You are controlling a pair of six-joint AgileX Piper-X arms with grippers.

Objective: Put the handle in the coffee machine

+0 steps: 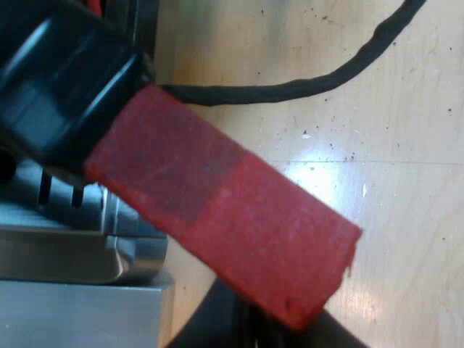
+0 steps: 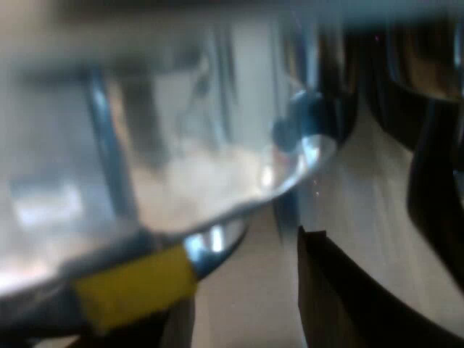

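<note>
The holder's handle runs slantwise close before the left wrist camera. Its dark grip (image 1: 65, 80) leads toward the machine, and its red end (image 1: 225, 210) sticks out over the wooden table. My left gripper (image 1: 217, 326) is right at the red end, a dark part of it showing just under the tip. A strip of the espresso machine's metal front (image 1: 80, 254) lies under the dark grip. In the right wrist view my right gripper (image 2: 246, 304) is pressed up against a shiny, blurred, glassy or metal body (image 2: 181, 159) that carries a yellow patch (image 2: 134, 286).
A pale wooden table top (image 1: 377, 130) spreads beyond the red end, with a black cable (image 1: 304, 87) lying across it. Dark curved shapes (image 2: 435, 188) stand beside the shiny body in the right wrist view.
</note>
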